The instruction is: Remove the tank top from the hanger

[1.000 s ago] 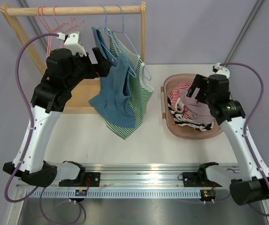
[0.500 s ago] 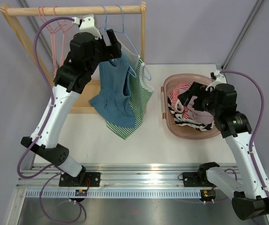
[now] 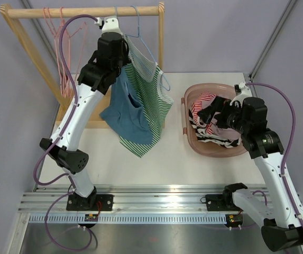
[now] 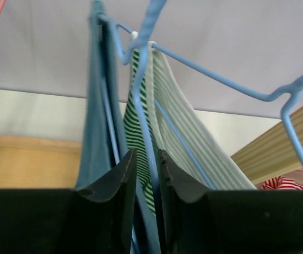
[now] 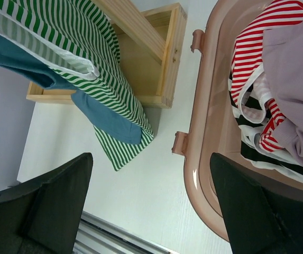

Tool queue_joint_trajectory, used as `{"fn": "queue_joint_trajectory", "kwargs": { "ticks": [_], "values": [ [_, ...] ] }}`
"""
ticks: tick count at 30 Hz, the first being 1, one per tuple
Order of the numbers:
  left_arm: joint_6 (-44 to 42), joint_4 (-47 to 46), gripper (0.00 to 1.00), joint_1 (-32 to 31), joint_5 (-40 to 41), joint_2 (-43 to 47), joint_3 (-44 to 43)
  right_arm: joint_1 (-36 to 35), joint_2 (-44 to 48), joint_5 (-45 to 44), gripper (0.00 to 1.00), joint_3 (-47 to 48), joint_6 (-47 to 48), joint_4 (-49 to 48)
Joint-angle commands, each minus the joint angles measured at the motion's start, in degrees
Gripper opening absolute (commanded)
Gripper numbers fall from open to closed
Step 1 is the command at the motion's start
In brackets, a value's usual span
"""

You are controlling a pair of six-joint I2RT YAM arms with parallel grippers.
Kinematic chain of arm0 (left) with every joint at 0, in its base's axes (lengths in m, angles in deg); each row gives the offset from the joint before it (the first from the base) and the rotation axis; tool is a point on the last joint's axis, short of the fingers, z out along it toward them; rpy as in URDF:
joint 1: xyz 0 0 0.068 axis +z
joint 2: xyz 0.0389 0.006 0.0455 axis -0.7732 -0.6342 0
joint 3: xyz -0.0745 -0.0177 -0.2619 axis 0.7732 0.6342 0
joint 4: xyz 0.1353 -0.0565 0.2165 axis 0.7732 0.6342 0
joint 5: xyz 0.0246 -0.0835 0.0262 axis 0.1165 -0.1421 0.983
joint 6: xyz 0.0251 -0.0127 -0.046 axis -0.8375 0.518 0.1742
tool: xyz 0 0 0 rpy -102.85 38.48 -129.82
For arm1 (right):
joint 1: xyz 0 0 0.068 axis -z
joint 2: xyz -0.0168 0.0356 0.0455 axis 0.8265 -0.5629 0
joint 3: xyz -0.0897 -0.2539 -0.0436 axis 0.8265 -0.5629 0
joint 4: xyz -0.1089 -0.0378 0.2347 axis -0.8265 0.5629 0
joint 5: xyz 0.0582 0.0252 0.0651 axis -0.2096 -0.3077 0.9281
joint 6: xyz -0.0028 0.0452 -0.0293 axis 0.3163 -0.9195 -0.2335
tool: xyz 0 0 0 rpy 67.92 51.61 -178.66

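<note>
Two tank tops hang from the wooden rail (image 3: pixel 82 11) on light blue hangers (image 3: pixel 140 33): a blue tank top (image 3: pixel 127 108) and, behind it, a green-striped one (image 3: pixel 154 100). My left gripper (image 3: pixel 120 46) is raised to the neck of the garments. In the left wrist view its jaws (image 4: pixel 147 154) are shut on a blue hanger wire (image 4: pixel 140 106), with the blue tank top (image 4: pixel 95 106) on the left and the striped one (image 4: pixel 185 132) on the right. My right gripper (image 5: pixel 151 159) is open and empty, held above the basket.
A pink laundry basket (image 3: pixel 189 132) holding several garments stands at the right, beneath my right gripper. Pink hangers (image 3: pixel 61 47) hang empty at the rail's left end. The rack's wooden base frame (image 5: pixel 146 63) lies under the clothes.
My left arm moved toward the rail, and its jaws closed on the hanger wire. The right arm lifted and drew slightly left.
</note>
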Motion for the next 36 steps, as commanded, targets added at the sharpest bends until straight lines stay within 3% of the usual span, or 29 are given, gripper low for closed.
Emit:
{"fn": "queue_joint_trajectory", "kwargs": {
  "ticks": [1,5,16,22,26,31,36],
  "values": [
    [-1.5,-1.9,0.13,-0.2,5.3,4.4,0.2,0.1,-0.6,3.1,0.99,-0.5,-0.1,-2.9],
    [-2.8,-1.3,0.00,-0.2,6.7,5.8,0.3,0.1,-0.7,4.0,1.00,-1.3,-0.7,-4.0],
    [-6.4,0.4,0.00,-0.1,4.1,11.4,-1.9,0.1,-1.3,7.1,1.00,-1.6,-1.1,-5.4],
    [-5.6,3.0,0.00,-0.1,1.5,18.1,1.1,0.1,-0.5,8.9,0.99,-1.3,-1.7,-6.2],
    [-3.7,5.3,0.00,-0.1,-5.5,24.4,6.0,0.1,1.3,15.5,1.00,-0.9,-2.4,-8.5],
    [-0.6,5.7,0.00,-0.1,-18.0,35.0,16.1,0.1,4.0,28.3,0.99,-4.0,-7.5,-20.0],
    [-0.2,6.4,0.00,-0.1,-28.5,47.7,28.3,-3.1,3.5,34.2,0.99,-7.5,-11.9,-29.5]
  ]
}}
